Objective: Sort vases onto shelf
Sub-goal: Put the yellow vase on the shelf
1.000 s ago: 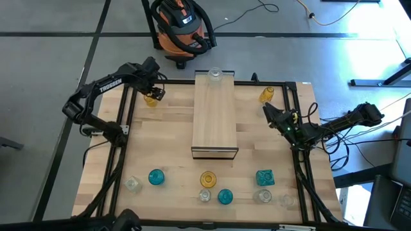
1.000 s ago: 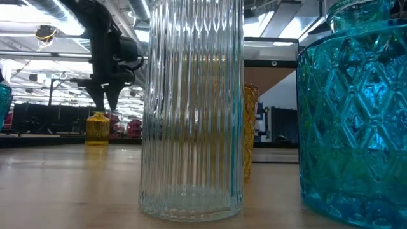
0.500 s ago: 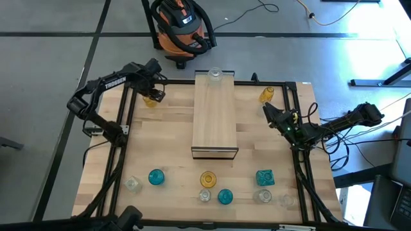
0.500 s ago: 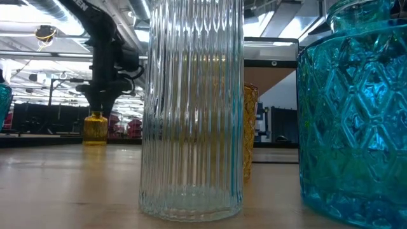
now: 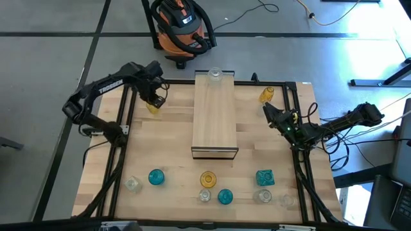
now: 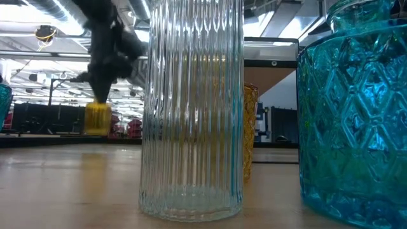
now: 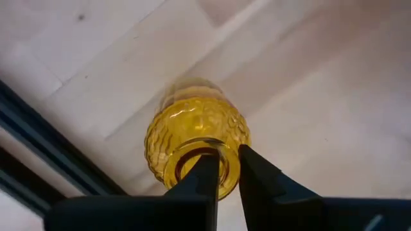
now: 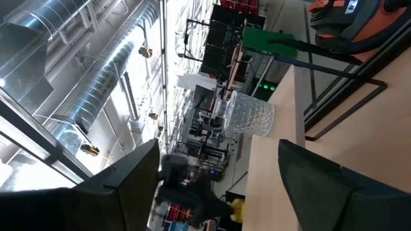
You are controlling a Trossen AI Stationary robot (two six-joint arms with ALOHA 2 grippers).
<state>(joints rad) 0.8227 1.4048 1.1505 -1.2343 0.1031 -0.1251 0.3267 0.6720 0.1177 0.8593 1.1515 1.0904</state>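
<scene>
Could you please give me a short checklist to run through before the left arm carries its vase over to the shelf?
1. Left gripper shut on the amber vase, pinching its rim: ok.
2. Vase lifted off the table: ok in the low view.
3. Vase hanging upright: cannot tell.
4. Shelf top has bare space in front of the clear vase: ok.
5. Right gripper open, away from the shelf: ok.

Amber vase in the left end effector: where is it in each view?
High view: amber vase near the table's far-left corner, under the left end effector.
Low view: at left, lifted clear of the tabletop, hanging from the dark arm.
Left wrist view: centre, fingers pinching its rim.
Right wrist view: a small yellow shape at the bottom edge, likely it.
Shared landmark: the left end effector.
</scene>
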